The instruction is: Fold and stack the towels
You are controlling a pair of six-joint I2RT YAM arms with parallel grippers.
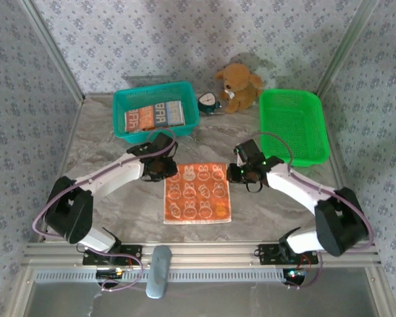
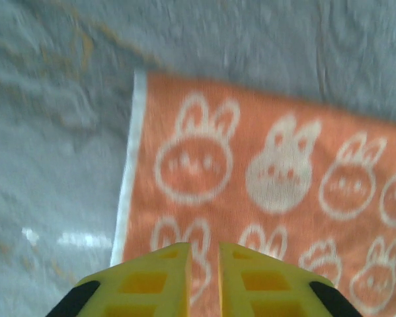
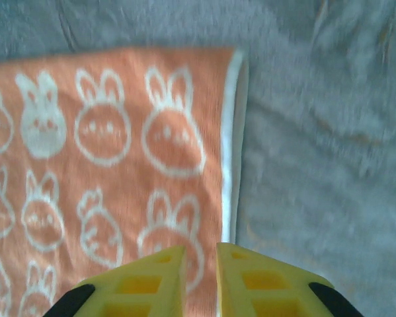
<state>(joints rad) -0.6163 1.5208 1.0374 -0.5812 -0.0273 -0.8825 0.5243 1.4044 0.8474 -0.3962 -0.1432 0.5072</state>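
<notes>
left end effector (image 1: 159,169): fingers close together, thin slit between them, nothing pinched. Hangs over the far-left corner of the orange towel (image 1: 198,193).
left wrist view: left end effector (image 2: 203,249) sits above the orange towel (image 2: 283,198), just inside its white left border. The frame is blurred, so I can't tell whether the tips touch the cloth.
right end effector (image 1: 248,176): same state, fingers nearly pressed together, holding nothing. It is at the towel's far-right corner.
right wrist view: right end effector (image 3: 199,251) is lined up over the white right border of the orange towel (image 3: 105,165), one finger over cloth and the other over bare surface (image 3: 316,165).
orange towel: spread flat, unfolded, white rabbit print. It lies mid-surface between the two arms, with its edges roughly square to the near rail.
surface (image 1: 105,158): grey marble pattern.
teal basket (image 1: 118,117): far left, behind the left arm.
folded towels: two lie side by side in the teal basket. The orange-and-cream one (image 1: 139,119) is on the left and the blue-grey lettered one (image 1: 168,113) on the right.
green basket (image 1: 293,125): far right, behind the right arm.
brown plush toy (image 1: 238,86): sits at the far edge between the two baskets.
small round object (image 1: 209,102): just beside the toy, touching or nearly touching the teal basket. It is too small to identify.
</notes>
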